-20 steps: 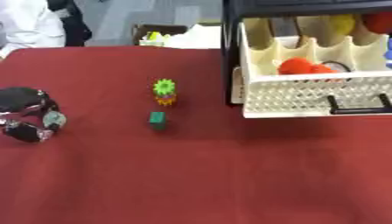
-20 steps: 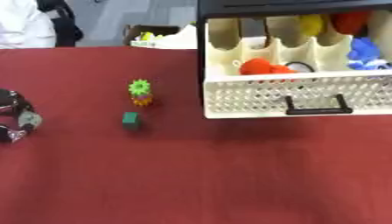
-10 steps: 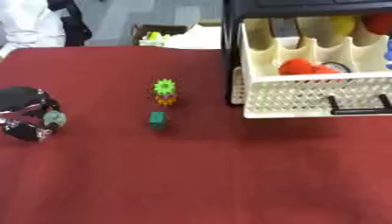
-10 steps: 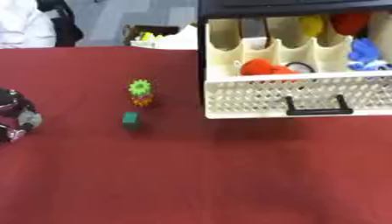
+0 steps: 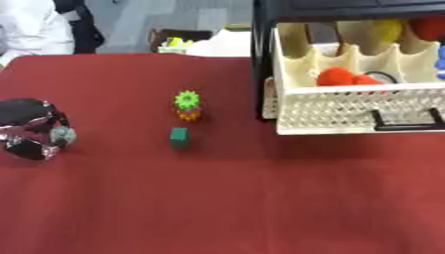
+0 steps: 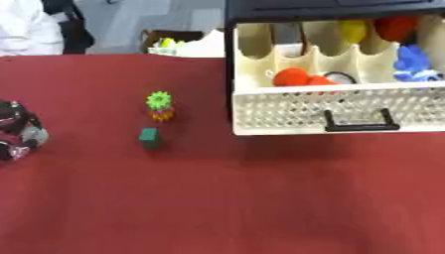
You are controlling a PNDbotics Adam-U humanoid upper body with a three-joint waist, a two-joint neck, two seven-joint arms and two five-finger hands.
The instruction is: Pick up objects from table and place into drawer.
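Left hand [image 5: 33, 129], fingers curled on nothing, has barely shifted at the desk's [image 5: 260, 198] left edge, well left of the block [image 5: 179, 137] and gears [image 5: 187, 105]; drawer [image 5: 356, 111] open far right, pickup not begun.

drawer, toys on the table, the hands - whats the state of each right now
drawer: pulled open, toys already in its compartments
green block: on the red table, untouched
green gear: on the table, just above an orange gear, both apart from the block
left hand: curled at the table's left edge, far from the toys; whether it holds anything I cannot tell
right hand: not in view
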